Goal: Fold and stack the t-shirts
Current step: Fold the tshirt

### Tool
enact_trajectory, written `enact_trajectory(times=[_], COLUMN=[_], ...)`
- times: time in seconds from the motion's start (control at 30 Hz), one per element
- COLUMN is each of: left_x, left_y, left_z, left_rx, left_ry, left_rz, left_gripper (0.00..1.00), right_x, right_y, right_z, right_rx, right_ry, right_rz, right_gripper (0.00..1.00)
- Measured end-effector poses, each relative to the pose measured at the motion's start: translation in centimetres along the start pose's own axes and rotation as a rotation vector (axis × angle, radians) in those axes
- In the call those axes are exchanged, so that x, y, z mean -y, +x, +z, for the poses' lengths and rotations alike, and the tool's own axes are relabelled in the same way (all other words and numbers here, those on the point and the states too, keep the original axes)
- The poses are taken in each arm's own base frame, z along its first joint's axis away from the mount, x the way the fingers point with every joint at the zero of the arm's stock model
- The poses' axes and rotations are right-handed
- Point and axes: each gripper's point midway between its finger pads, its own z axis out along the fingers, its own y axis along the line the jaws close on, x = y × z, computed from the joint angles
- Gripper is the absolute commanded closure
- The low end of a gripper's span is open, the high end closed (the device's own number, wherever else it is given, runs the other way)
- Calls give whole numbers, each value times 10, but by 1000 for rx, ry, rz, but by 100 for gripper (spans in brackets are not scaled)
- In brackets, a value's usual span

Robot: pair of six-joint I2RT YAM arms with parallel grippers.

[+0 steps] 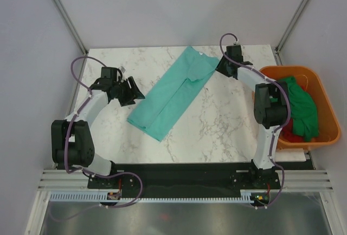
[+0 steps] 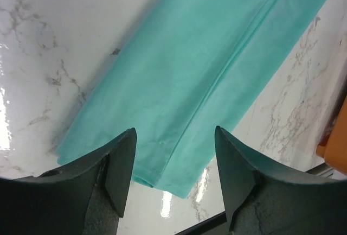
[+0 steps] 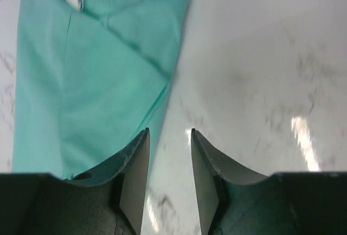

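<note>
Marble table point(image 1: 217, 129) holds a teal t-shirt point(image 1: 173, 94) between wide left hand point(image 1: 133, 91) and narrowly parted right hand point(image 1: 222, 67), orange tub point(image 1: 287, 70) alongside.

White marble-look table point(image 1: 222, 129) is carrying one teal t-shirt point(image 1: 172, 95), lying flat, folded into a long strip. It's running diagonally from left of centre up to the far edge, collar end pointing far-right, one sleeve lying folded over the body. An orange tub point(image 1: 327, 137) is sitting at the right edge; can't tell if it's resting on the top. A black base strip point(image 1: 184, 169) is running along the near edge.
</note>
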Motion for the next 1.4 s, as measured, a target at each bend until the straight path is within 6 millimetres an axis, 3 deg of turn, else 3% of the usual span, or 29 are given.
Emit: enact_trajectory(times=[0.13,0.33,0.4,0.5,0.7,0.87,1.3,1.4], left_x=[-13,-40,-49,-53,-54,-53,-52,-52], left_y=[-16,-33,-38,-39,-40,-39,-39,-39], left_z=[-4,-11,-14,-15,-15,-14,-14,-14], left_rx=[36,95,115,123,124,118,116,117], left_ry=[-19,-90,-123,-136,-135,-130,-122,-120], left_rz=[-33,-82,-93,-102,-103,-105,-106,-105], left_gripper=[33,31,31,31,31,31,32,32], right_x=[-35,-101,-108,-113,-135,-142,-150,-147], right_y=[54,196,242,285,330,352,378,381], right_z=[-61,-148,-170,-191,-225,-230,-231,-232], right_rx=[-63,-238,-299,-339,-348,-349,-352,-349], right_ry=[-44,-147,-157,-145,-180,-173,-156,-144], right_rz=[62,55,43,36,31,36,37,28], right_gripper=[55,55,55,55,55,55,55,59])
